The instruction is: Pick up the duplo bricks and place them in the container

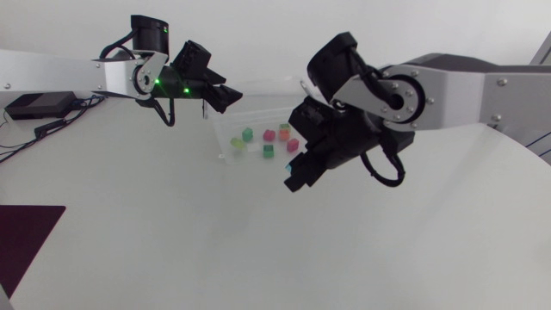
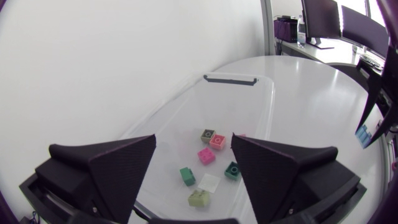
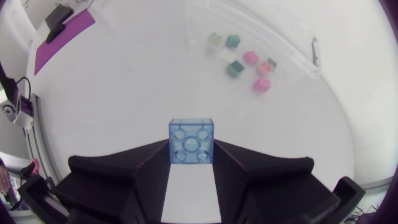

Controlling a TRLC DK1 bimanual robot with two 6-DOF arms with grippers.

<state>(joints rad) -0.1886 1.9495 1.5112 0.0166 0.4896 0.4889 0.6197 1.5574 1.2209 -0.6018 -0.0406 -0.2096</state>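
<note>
A clear plastic container [image 1: 258, 108] stands at the back middle of the table, with several duplo bricks in it, among them a pink brick [image 1: 269, 136] and a green brick [image 1: 248, 134]. My left gripper [image 1: 225, 96] hangs over the container's left end, open and empty. In the left wrist view its fingers [image 2: 106, 168] spread wide above the container [image 2: 230, 79] and the pink brick [image 2: 206, 155]. My right gripper [image 1: 298, 175] hovers just in front of the container, shut on a translucent blue brick [image 3: 191, 141], which is also seen in the head view [image 1: 293, 182].
A dark purple mat [image 1: 26, 232] lies at the table's front left corner. A black box [image 1: 39, 105] with cables sits at the far left edge. Bare white table spreads in front of the container.
</note>
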